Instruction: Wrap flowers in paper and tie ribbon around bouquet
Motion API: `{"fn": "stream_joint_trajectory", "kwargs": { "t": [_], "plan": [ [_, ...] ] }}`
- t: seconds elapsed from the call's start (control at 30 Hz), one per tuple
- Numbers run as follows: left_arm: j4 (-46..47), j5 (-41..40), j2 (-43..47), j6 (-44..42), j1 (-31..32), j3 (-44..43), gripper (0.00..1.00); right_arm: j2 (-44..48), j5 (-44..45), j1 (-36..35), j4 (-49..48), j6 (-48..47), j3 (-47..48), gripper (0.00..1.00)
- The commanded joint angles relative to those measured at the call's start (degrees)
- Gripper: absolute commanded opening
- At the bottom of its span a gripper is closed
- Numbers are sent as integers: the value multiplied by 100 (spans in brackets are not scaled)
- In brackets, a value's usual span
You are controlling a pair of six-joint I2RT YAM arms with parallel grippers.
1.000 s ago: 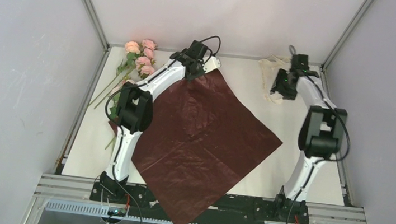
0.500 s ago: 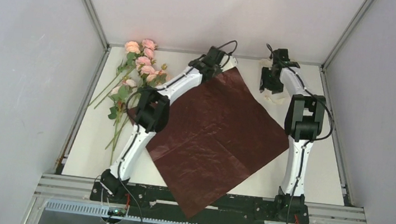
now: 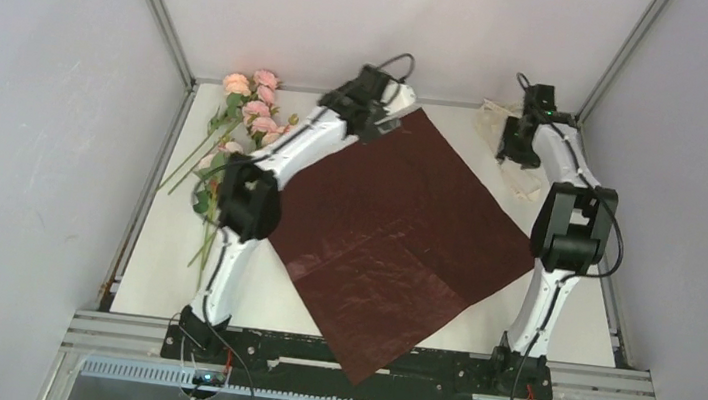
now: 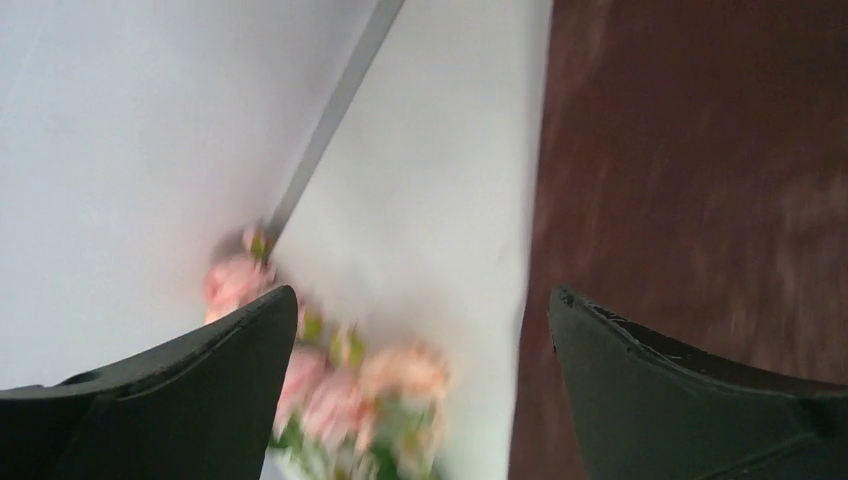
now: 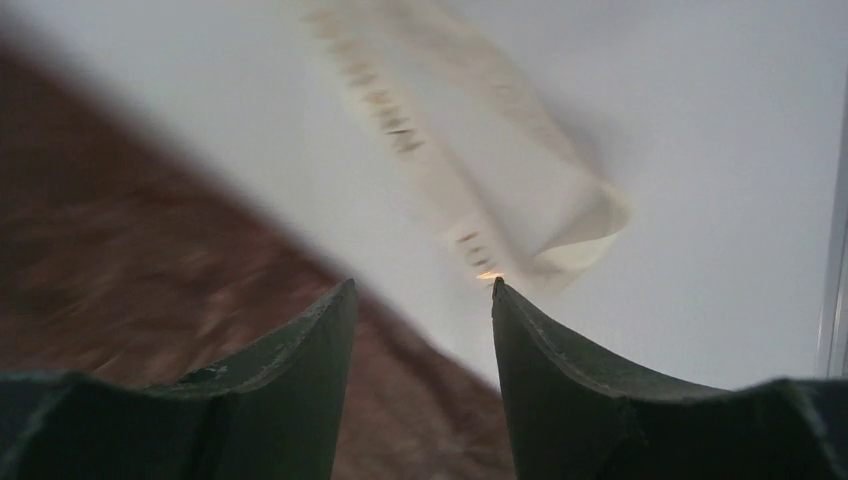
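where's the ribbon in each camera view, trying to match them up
top external: ribbon sits upper right, just right of the red paper.
left wrist: not in it.
right wrist: ribbon runs from top middle down to a fold at centre right.
shared landmark: the red paper, centre in the top view, right side in the left wrist view, lower left in the right wrist view.

paper [image 3: 396, 235]: you see a crinkled sheet, faint sheen
ribbon [image 5: 590, 225]: soft cream cloth, matt
tabletop [image 3: 162, 259]: smooth, matt white
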State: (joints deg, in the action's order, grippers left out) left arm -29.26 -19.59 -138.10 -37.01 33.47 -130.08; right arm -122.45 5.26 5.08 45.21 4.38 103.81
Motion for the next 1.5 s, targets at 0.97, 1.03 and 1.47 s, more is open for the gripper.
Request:
{"fn": "stream_joint_trajectory", "kwargs": {
  "t": [0.97, 1.03, 1.47],
  "plan": [
    [-3119, 1415, 105, -820, -4980, -44, 58, 2826, 233, -3773, -92, 721, -1731, 62],
    [-3105, 1362, -27, -1064, -4979, -6, 58, 2811, 300, -3786, -87, 701, -1758, 63],
    [-4574, 1271, -876, -2487, -4917, -383, 55, 2446, 665, -3929, 11, 660, -1549, 63]
  ]
}}
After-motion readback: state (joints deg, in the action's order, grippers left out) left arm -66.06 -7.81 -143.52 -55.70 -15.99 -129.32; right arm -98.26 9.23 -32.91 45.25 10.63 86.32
